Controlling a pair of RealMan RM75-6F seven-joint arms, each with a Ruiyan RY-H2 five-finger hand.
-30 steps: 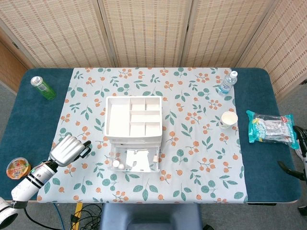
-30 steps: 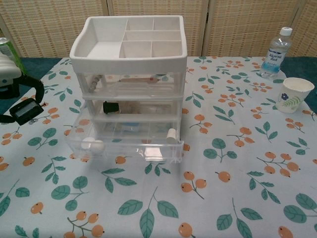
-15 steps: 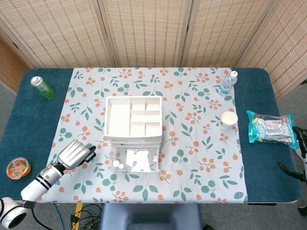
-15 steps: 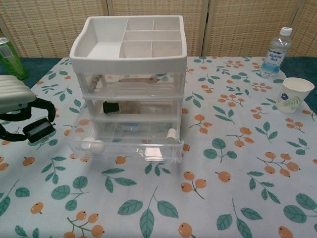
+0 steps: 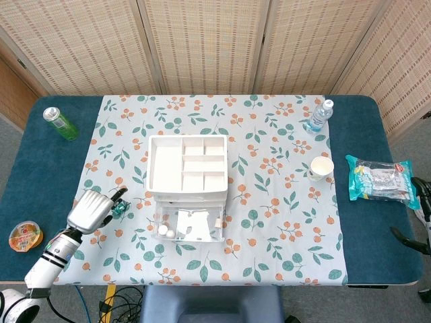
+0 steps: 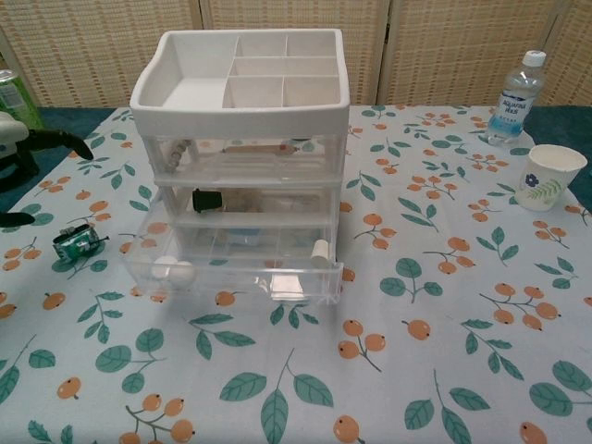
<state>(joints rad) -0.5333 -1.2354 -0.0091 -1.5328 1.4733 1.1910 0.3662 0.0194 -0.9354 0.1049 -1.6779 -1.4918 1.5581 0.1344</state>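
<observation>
My left hand [image 5: 91, 210] hovers over the tablecloth at the near left, fingers spread and holding nothing. In the chest view its dark fingertips [image 6: 57, 139] show at the left edge. A small green wrapped piece [image 5: 121, 208] [image 6: 76, 242] lies on the cloth just right of the hand, apart from the fingers. It sits left of a white drawer unit [image 5: 186, 176] [image 6: 242, 102] whose bottom clear drawer [image 5: 188, 225] [image 6: 231, 268] is pulled out, with white balls inside. Of my right hand [image 5: 412, 239], only dark fingers show at the far right edge, apart and holding nothing.
A green can [image 5: 60, 122] [image 6: 11, 92] stands at the back left and a jelly cup [image 5: 25, 237] at the near left. A water bottle [image 5: 320, 115] [image 6: 514, 97], a paper cup [image 5: 322, 168] [image 6: 548, 176] and a plastic packet [image 5: 380, 178] are to the right.
My left hand swung in toward the drawer unit, then drew back left and spread its fingers. The green wrapped piece now lies on the cloth. The right hand stayed put.
</observation>
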